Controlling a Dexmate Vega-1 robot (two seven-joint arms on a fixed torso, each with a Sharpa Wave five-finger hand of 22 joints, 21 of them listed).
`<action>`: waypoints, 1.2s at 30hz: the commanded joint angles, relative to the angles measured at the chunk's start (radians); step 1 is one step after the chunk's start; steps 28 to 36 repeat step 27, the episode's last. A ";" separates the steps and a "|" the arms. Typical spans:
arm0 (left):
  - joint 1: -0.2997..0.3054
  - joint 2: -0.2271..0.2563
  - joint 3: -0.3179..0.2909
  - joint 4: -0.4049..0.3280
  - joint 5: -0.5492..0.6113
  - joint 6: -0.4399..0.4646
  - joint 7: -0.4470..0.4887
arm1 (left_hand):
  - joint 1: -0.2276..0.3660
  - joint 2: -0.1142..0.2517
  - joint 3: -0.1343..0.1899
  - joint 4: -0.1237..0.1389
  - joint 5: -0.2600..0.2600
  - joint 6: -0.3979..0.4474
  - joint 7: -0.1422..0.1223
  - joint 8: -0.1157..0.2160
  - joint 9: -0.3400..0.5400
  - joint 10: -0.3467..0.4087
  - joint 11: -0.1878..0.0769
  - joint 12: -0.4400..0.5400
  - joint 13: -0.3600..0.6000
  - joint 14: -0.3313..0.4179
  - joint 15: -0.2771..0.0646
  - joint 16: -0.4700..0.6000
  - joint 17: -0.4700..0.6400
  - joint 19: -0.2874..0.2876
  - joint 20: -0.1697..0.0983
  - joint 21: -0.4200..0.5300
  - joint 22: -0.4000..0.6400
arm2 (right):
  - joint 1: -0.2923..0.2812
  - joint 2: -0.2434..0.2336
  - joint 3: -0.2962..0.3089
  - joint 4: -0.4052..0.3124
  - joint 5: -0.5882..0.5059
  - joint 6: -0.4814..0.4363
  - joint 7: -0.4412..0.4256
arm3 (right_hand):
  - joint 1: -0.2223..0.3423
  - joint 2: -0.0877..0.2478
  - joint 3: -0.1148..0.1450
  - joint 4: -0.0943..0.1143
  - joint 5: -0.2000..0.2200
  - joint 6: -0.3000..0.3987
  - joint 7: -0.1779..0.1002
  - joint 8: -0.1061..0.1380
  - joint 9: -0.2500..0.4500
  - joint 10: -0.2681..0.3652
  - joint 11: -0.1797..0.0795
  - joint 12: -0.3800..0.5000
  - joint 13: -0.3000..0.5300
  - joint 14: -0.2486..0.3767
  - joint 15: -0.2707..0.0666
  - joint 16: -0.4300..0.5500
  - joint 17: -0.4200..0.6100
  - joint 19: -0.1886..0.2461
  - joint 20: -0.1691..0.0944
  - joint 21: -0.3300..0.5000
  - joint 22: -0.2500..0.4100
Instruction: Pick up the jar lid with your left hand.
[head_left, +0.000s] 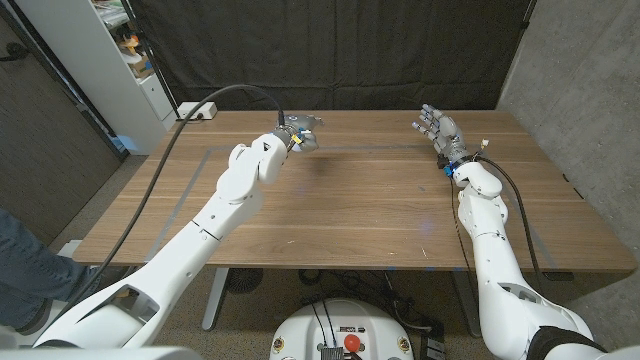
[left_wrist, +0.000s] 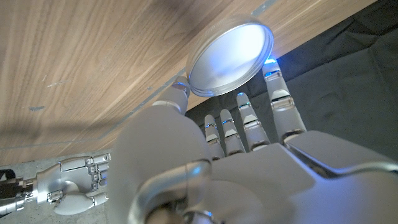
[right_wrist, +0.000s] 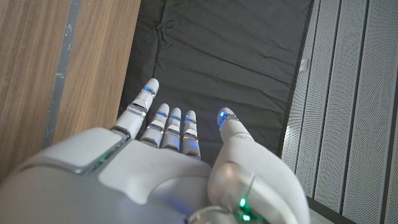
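One jar lid (left_wrist: 231, 57) pinched in left hand (left_wrist: 236, 155).

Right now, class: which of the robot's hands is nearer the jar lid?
Left. The left hand grips the jar lid at its fingers near the table's far edge; the right hand hangs apart, fingers spread, across the table.

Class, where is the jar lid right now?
The jar lid is held in the fingertips of the left hand, near the table's far edge on the robot's left; the left wrist view shows it pinched between thumb and fingers.
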 joint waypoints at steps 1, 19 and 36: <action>0.010 0.003 -0.021 -0.039 0.005 -0.002 -0.013 | 0.012 -0.001 -0.007 0.001 -0.004 0.010 0.000 0.007 0.004 0.010 0.001 0.004 0.003 0.013 0.003 0.007 0.004 0.005 0.003 -0.003 0.004 | -0.010 -0.001 -0.009 -0.021 0.007 -0.002 -0.003 | 0.006 0.003 -0.004 -0.003 0.006 0.008 0.005 0.005 0.003 0.002 0.006 -0.003 0.000 -0.001 0.004 0.005 0.003 0.004 0.003 -0.004 0.002; 0.016 0.003 -0.030 -0.092 0.047 -0.004 -0.041 | 0.017 0.003 -0.013 0.001 -0.002 0.017 -0.002 0.008 0.004 0.014 -0.001 0.005 0.005 0.012 0.001 0.008 0.006 0.007 0.004 -0.006 0.004 | -0.028 0.000 -0.013 -0.052 0.020 -0.012 -0.007 | 0.006 0.004 -0.007 -0.002 0.006 0.008 0.005 0.004 0.003 0.002 0.010 -0.003 0.000 0.000 0.005 0.006 0.004 0.006 0.003 -0.004 0.002; 0.028 0.001 -0.036 -0.108 0.056 -0.006 -0.045 | 0.019 0.005 -0.016 0.001 -0.001 0.017 -0.001 0.007 0.004 0.015 -0.001 0.005 0.006 0.013 0.002 0.009 0.007 0.007 0.004 -0.008 0.004 | -0.042 -0.004 -0.016 -0.071 0.022 -0.014 -0.010 | 0.007 0.004 -0.008 -0.002 0.006 0.007 0.005 0.004 0.003 0.002 0.007 -0.003 0.000 0.000 0.004 0.006 0.003 0.007 0.003 -0.004 0.002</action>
